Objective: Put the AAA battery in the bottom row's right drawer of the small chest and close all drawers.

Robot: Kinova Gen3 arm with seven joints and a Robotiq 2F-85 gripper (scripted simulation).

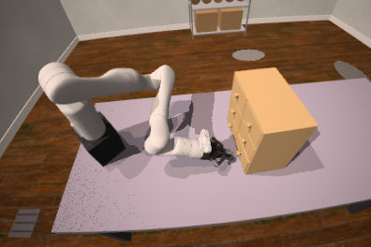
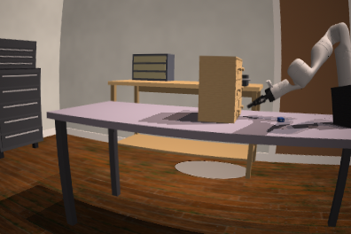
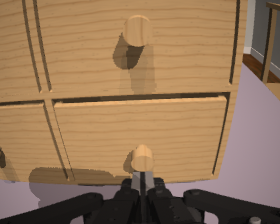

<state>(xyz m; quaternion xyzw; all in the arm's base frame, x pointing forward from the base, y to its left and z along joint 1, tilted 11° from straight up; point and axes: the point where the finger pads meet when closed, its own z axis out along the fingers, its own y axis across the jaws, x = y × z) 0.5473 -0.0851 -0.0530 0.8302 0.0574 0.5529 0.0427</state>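
In the wrist view the gripper [image 3: 143,187] is sitting nearest the lens, its black fingers pressed fully together and clamping nothing. Their tips are a short way in front of the round wooden knob [image 3: 143,157] of the bottom-right drawer [image 3: 140,136], which is lying almost flush with the front of the small chest [image 3: 138,28]; only a thin dark seam is showing along its top edge. The drawer above it, with its own knob [image 3: 136,31], is also sitting in.

From above, the white arm [image 1: 159,104] is reaching low across the lilac table [image 1: 155,193], bringing the gripper [image 1: 224,154] just short of the lower corner of the light wooden chest [image 1: 274,108], which is standing upright.

The AAA battery cannot be told with certainty. In the exterior view a small blue item [image 2: 280,119] is lying on the table in front of the chest, under the arm, beside thin dark shapes too small to name; no battery is showing in the other views.

Beyond the table a wire shelf rack [image 1: 189,6] is standing against the far wall.
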